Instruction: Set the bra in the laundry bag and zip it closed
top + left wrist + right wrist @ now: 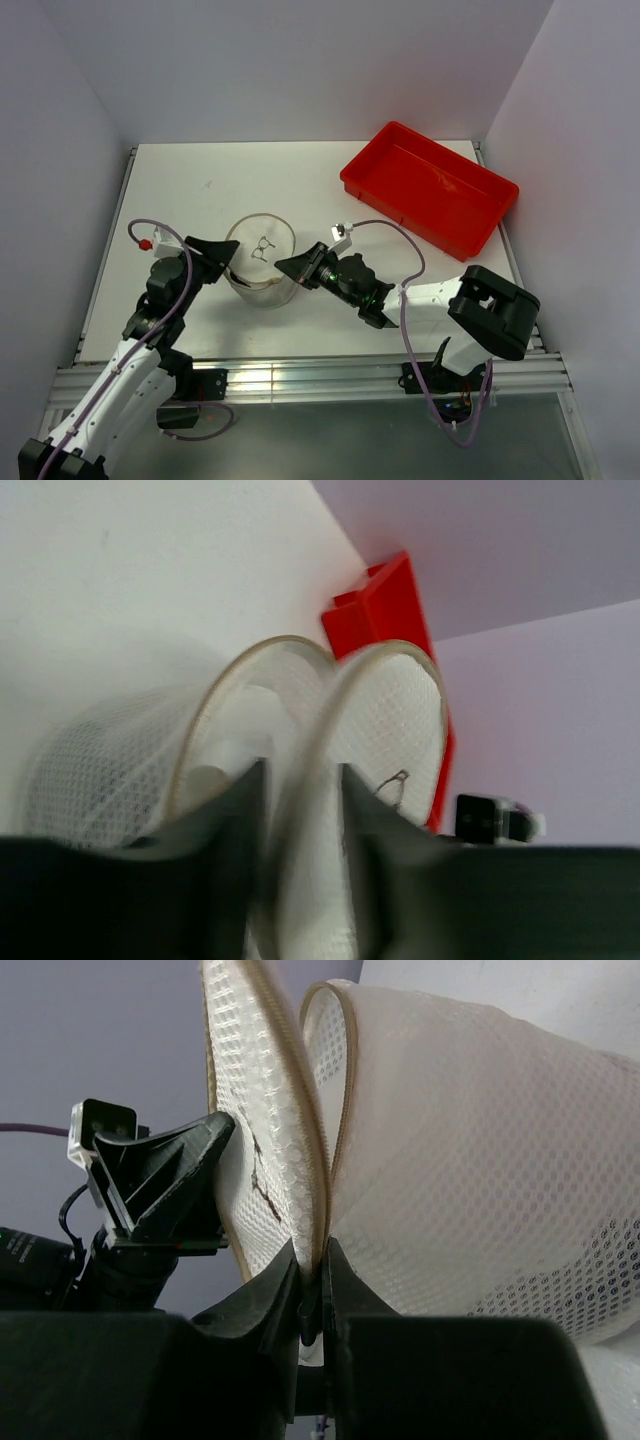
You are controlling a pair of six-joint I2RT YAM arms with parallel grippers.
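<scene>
Right gripper [312,1257] fingers nearly together, clamped on the tan zipper rim of the laundry bag [470,1170], right where the round lid and the body rim meet. Left gripper [303,778] on the opposite edge, fingers [232,825] either side of the blurred lid rim, mesh filling the gap, not pinched. In the top view the left one sits at the bag's 9 o'clock and the right one at its 4 o'clock. Bag is on the table [180,190] a bit toward 7 o'clock of centre, round lid end facing up. Lid is parted from the body rim, so the zip is not closed on the visible side. Small dark wiry piece [262,247] on the lid, zipper pull or not, cannot tell. Bra [222,772] seems to be the whitish rounded shape inside the opening, too blurred to be sure. Red tray [430,187] lies at 2 o'clock of the bag, well apart.
</scene>
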